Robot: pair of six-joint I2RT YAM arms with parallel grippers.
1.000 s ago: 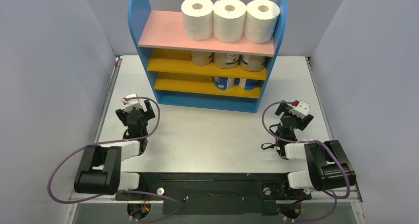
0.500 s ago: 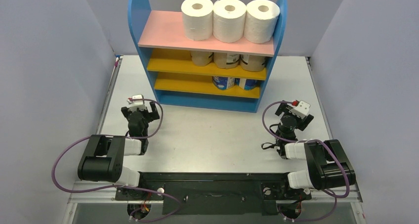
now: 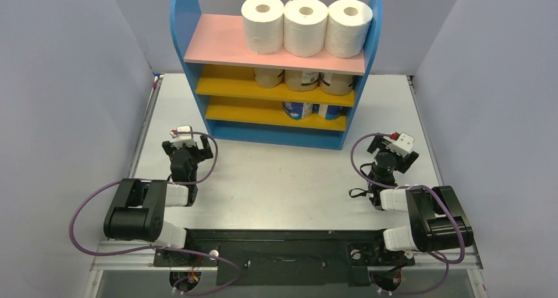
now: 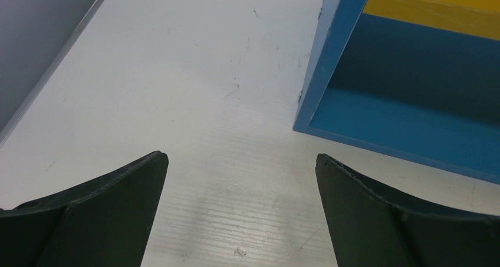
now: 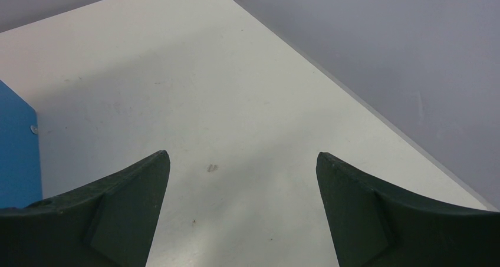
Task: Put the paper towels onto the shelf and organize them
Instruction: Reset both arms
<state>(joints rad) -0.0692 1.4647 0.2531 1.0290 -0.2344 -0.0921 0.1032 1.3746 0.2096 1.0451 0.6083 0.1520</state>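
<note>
The shelf (image 3: 217,43) stands at the back of the table and holds all the paper towels I can see. Three white rolls (image 3: 305,25) sit in a row on the right of its pink top board. Three tan rolls (image 3: 302,79) stand on the upper yellow board, and two blue-and-white rolls (image 3: 299,109) on the lower one. My left gripper (image 3: 186,152) is open and empty in front of the shelf's left corner (image 4: 330,55). At the shelf's right end, my right gripper (image 3: 393,152) is also open and empty, over bare table. In both wrist views the grippers (image 4: 239,158) (image 5: 242,155) frame only tabletop.
Grey walls (image 3: 66,81) close in the table on both sides and at the back. The shelf's blue side edge (image 5: 15,143) shows at the left of the right wrist view, with the right wall (image 5: 383,49) close by. Purple cables (image 3: 89,212) loop beside both arms.
The left arm swung a little to the right and its gripper turned toward the shelf, then stopped. The right arm has barely moved. The rolls have not shifted.
</note>
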